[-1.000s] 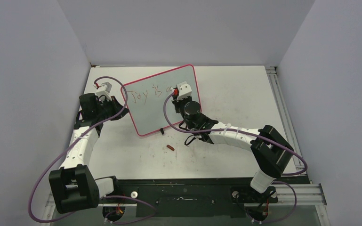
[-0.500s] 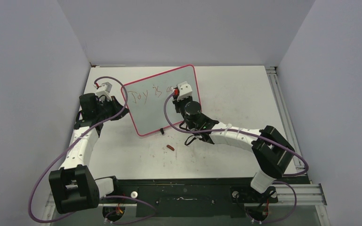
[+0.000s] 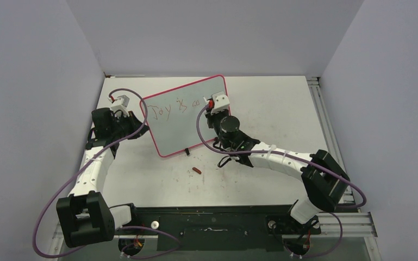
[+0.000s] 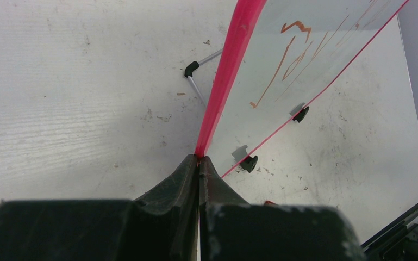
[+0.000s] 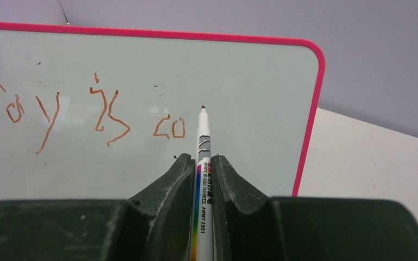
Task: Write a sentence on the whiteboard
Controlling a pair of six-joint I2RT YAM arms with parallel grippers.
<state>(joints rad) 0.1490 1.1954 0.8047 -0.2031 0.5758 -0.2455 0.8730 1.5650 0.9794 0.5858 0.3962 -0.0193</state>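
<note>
The whiteboard [image 3: 182, 119] with a pink-red frame stands propped on the table, left of centre. The sentence [image 3: 174, 107] reads "Joy is co" in reddish-brown; it also shows in the right wrist view [image 5: 87, 117]. My left gripper [image 4: 198, 159] is shut on the whiteboard's pink left edge [image 4: 220, 92]. My right gripper [image 5: 201, 157] is shut on a white whiteboard marker [image 5: 202, 163]. The marker tip [image 5: 203, 107] sits just right of the last "o", close to the board face [image 5: 239, 109]. In the top view the right gripper [image 3: 216, 104] is at the board's upper right.
A small red marker cap [image 3: 197, 171] lies on the table in front of the board. The board's black feet [image 4: 248, 162] and a wire stand [image 4: 193, 68] rest on the scuffed tabletop [image 3: 272, 114]. Grey walls close in the back and both sides.
My right gripper has moved right along the board with the marker, and "co" now stands uncovered after "is". The left arm has not moved.
</note>
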